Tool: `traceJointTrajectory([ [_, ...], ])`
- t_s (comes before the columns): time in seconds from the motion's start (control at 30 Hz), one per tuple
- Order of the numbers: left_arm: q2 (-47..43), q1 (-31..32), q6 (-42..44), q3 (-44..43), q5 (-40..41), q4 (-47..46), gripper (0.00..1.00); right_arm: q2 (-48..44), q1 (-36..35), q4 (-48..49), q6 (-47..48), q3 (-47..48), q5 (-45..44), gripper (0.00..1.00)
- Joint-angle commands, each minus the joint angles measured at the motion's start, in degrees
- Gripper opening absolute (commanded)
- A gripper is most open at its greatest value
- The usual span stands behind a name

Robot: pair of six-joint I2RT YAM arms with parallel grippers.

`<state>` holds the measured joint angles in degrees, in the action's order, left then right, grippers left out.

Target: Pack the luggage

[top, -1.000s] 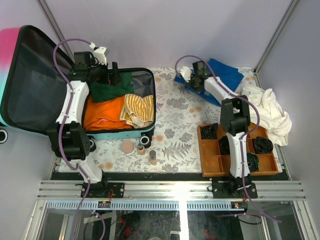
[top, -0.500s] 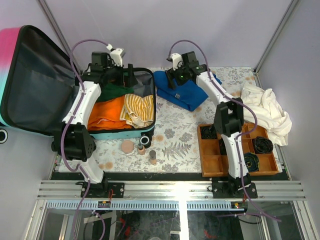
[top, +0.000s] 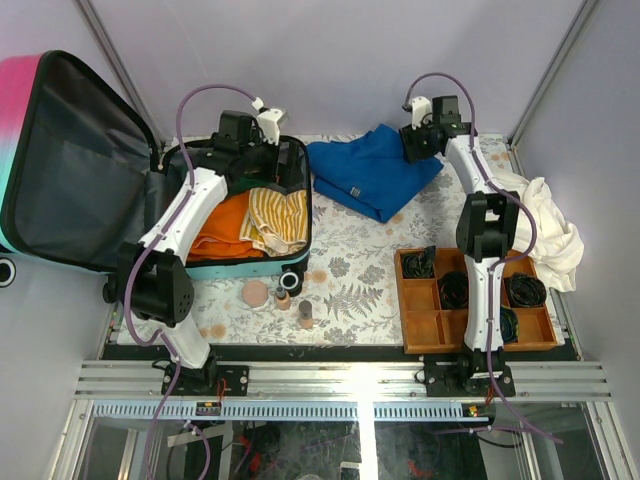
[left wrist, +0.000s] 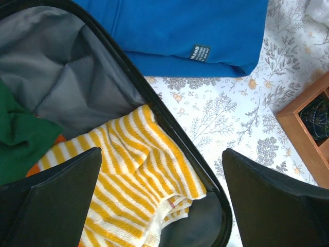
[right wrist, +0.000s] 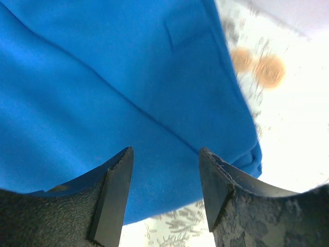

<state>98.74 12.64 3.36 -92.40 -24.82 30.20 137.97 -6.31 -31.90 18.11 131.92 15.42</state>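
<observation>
**Blue garment dropped beside the case, right arm pulled clear**

Nearest me, a round pink compact and two small pots sit on the table just in front of the luggage. The wooden tray of coiled black cables lies off to the right.

Behind them the luggage lies open on the left of the table, lid thrown back to the left. Its base already holds an orange garment, a yellow striped towel and something green. A crumpled white cloth is heaped at the right edge.

Further back is the change. A second ago the blue garment was bunched at the back of the table under the right gripper. That arm then swept it across the table and let it go. It now lies folded over just beside the case's right rim, outside it. The right pincer has backed off over the garment's far right corner, with its fingers apart and nothing between them.

Meanwhile the left gripper has swung right across the case. It hangs wide open and empty above that rim, with the striped towel below and the blue cloth just beyond.

I read this as a handover. The garment looks within my left arm's reach, so the next step is probably to pinch its near edge and draw it over the rim. That edge lies flat on the table, so I may catch only a single layer and trail the rest.
</observation>
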Motion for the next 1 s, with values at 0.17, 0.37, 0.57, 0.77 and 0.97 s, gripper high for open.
traceJointTrajectory([
  [0.17, -2.2, 6.6, -2.4, 1.4, 5.1, -6.7, 1.00, -3.1, -0.9, -6.2, 0.1, -12.9, 3.8, 0.60],
  [0.37, -1.2, 12.7, -5.0, 2.5, 11.8, -9.7, 1.00, -8.7, 0.3, -15.9, -0.8, -20.3, 9.2, 0.54],
  [0.57, 2.3, 18.7, -9.8, 1.6, 19.1, -10.7, 1.00, -19.9, 2.8, -16.3, -2.5, -35.5, 12.3, 0.55],
  [0.77, 6.1, 24.0, -15.9, 0.0, 24.3, -12.6, 1.00, -27.3, 8.1, -14.1, -7.8, -41.0, 19.8, 0.82],
  [0.97, 8.9, 26.0, -29.5, 0.0, 31.5, -14.4, 1.00, -31.0, 11.8, -6.4, -15.2, -42.1, 22.4, 0.98],
])
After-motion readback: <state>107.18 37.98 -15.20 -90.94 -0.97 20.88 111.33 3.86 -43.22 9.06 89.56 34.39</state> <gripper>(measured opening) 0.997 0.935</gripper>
